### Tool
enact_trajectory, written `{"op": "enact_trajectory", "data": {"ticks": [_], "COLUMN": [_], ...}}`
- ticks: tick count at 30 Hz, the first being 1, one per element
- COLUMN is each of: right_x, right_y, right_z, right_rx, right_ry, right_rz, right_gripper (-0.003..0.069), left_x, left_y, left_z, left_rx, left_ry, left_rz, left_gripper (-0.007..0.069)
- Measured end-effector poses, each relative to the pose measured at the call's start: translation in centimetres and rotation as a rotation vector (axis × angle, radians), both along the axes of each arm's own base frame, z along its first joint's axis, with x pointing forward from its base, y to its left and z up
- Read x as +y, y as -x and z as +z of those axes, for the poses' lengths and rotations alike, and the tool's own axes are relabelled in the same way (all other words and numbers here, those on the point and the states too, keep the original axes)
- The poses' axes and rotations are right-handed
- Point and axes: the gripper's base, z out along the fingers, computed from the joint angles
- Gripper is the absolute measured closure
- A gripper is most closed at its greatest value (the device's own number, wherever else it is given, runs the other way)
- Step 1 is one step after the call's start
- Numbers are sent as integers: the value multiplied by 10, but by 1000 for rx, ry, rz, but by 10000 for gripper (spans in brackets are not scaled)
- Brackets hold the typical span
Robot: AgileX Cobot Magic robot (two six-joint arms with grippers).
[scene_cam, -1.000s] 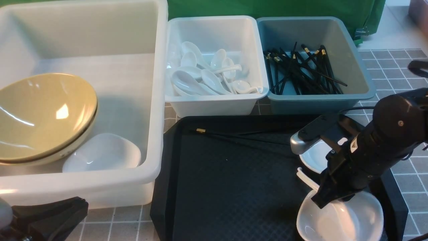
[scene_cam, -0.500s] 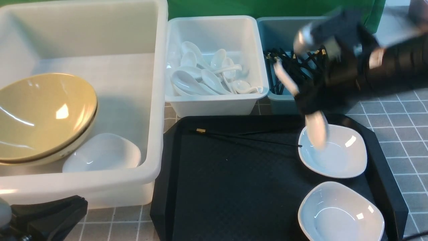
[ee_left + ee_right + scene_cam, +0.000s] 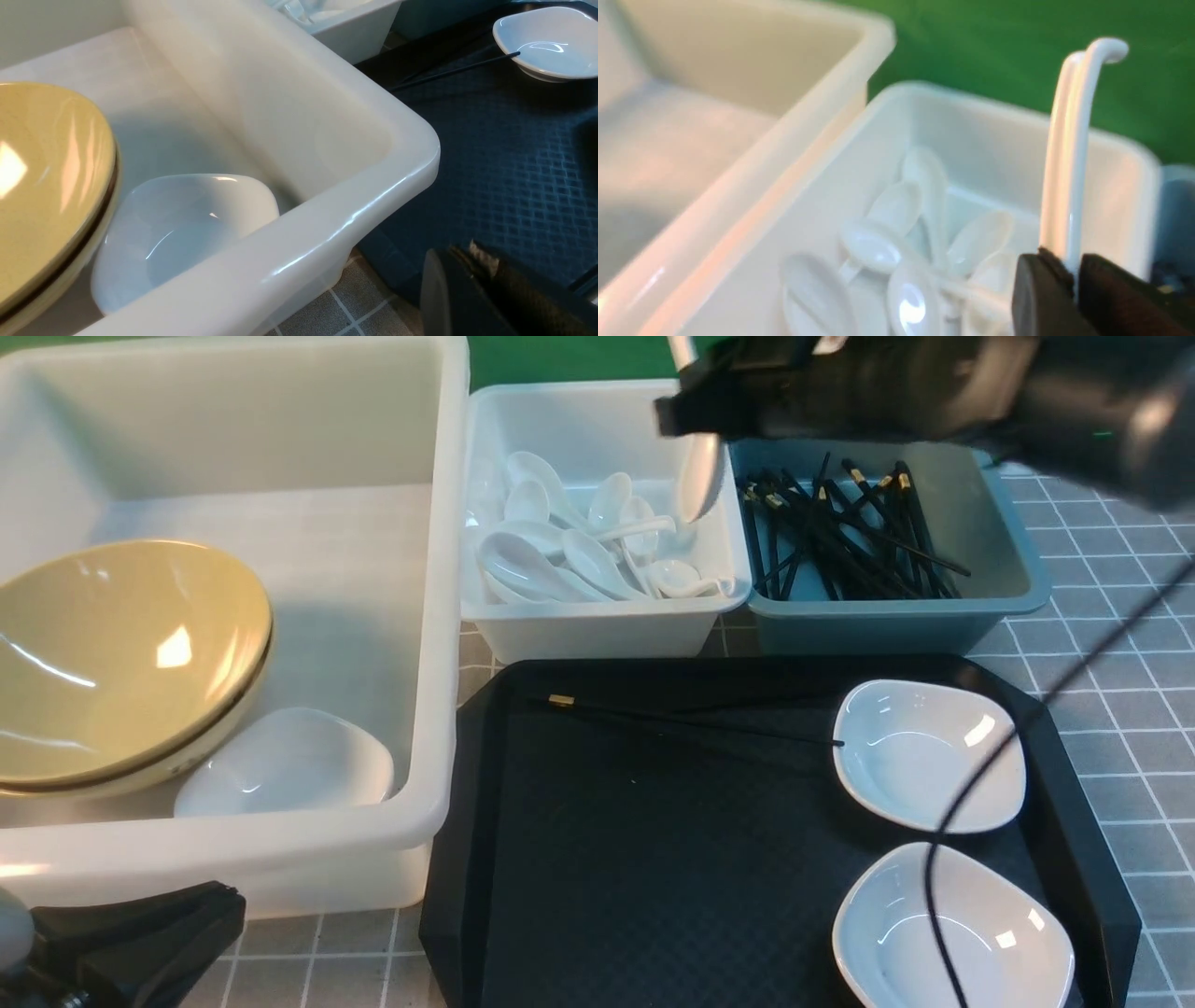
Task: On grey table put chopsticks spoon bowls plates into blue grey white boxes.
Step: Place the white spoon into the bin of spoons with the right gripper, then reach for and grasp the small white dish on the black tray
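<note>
Now the right end effector (image 3: pixel 1070 275) pinches a spoon (image 3: pixel 700 476) above the white bin (image 3: pixel 597 630), upper centre; left end effector (image 3: pixel 467 263) pressed together

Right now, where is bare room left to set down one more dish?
The black tray is bare from its left rim to the two plates, this side of the chopsticks. The big tub is free behind the bowls. The white bin is crowded with spoons; the right claw holds a spoon over it.
</note>
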Motion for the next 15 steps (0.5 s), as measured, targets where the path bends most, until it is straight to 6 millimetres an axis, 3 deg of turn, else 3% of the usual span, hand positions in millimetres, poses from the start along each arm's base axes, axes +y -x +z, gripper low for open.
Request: {"op": "enact_trajectory", "data": {"ticks": [3,6,7,10,14,15], "right_x": [7,7,2,-18,-49,-51], "right_y": [-7,-4,1,20,52,55], "right_z": [-13,-7,3,34,83,85], "right_rx": [87,141,180,226,221,228], "right_ry": [33,76,107,148,209,212], "right_rz": [47,95,122,124,66,60], "right_gripper": [371,254,202,179,208,211], "left_x": [0,0,0,0,0,0], "left_y": [0,0,0,0,0,0], "left_z": [0,0,0,0,0,0], "left_rx": [0,0,-1,-1,-1,-1], "left_ry": [0,0,0,0,0,0], "left_rz": [0,0,1,1,1,1], "left_gripper": [636,636,636,636,636,636]}}
